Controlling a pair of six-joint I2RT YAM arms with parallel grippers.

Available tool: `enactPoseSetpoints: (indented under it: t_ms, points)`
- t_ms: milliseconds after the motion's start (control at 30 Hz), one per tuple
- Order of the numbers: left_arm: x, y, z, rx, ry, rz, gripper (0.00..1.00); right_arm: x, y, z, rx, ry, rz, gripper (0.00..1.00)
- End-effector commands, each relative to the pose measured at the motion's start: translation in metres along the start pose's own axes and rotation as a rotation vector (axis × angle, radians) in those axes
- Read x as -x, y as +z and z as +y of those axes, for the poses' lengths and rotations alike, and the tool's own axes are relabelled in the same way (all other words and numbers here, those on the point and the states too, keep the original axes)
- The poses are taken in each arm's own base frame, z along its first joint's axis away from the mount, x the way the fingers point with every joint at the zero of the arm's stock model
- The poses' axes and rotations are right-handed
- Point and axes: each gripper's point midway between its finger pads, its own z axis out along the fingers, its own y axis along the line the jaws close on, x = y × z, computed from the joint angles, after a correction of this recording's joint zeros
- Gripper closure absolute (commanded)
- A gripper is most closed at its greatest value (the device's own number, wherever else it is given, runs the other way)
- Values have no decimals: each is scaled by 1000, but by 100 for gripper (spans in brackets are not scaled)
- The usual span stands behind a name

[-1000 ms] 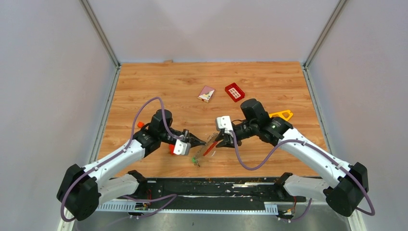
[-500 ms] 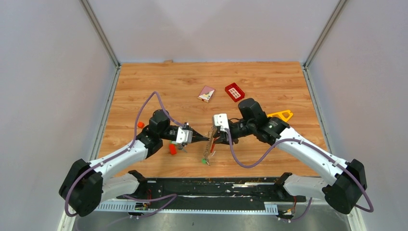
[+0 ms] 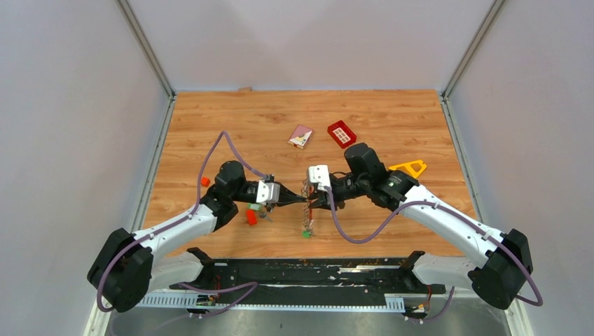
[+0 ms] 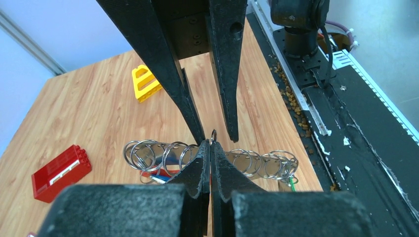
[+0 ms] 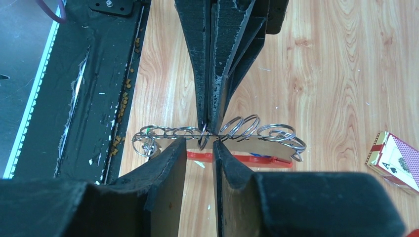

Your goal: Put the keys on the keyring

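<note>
The 2 arms meet tip to tip over the middle of the table (image 3: 231, 126), and the keyring (image 3: 307, 212) runs right across that line. Its long axis goes near-to-far in the overhead shot and side-to-side for both wrist cams. Neither arm is nearer: both sit at about mid-chain, 1 on each side.

The left gripper (image 4: 211, 148) is squeezed fully closed, with a little wire loop (image 4: 213, 134) poking up at its tips. Can't tell if that's 1 of the chain's rings or part of a key. The right gripper (image 5: 199, 144) has its fingers a bit apart with the rings lying across the tips, and I can't tell whether it's actually pinching anything. A green key (image 3: 306, 234) sits at the near end of the chain.

My guess is the next bit depends on lining that loop up with 1 ring, so the crosswise lie matters.

Overhead only gives a thin smudge of chain. The right wrist cam shows separate rings, the red curved piece (image 5: 237, 159) under them, and the gap between its own fingers. The left wrist cam is the only 1 showing that loop clearly.
</note>
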Motion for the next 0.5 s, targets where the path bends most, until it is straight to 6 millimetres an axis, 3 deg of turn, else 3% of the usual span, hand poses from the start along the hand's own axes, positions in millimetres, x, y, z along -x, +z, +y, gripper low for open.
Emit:
enactPoseSetpoints:
  t_ms: [0,333,467]
  points:
    - [8,4,2,5,12,-31,100,10,3,-6,-19,-12,-28,73]
    - [4,6,0,2,-7,-26,100,11,4,-8,-30,-5,-26,75]
    - [4,7,0,-1,-16,-28,100,10,4,-10,-39,-8,-19,89]
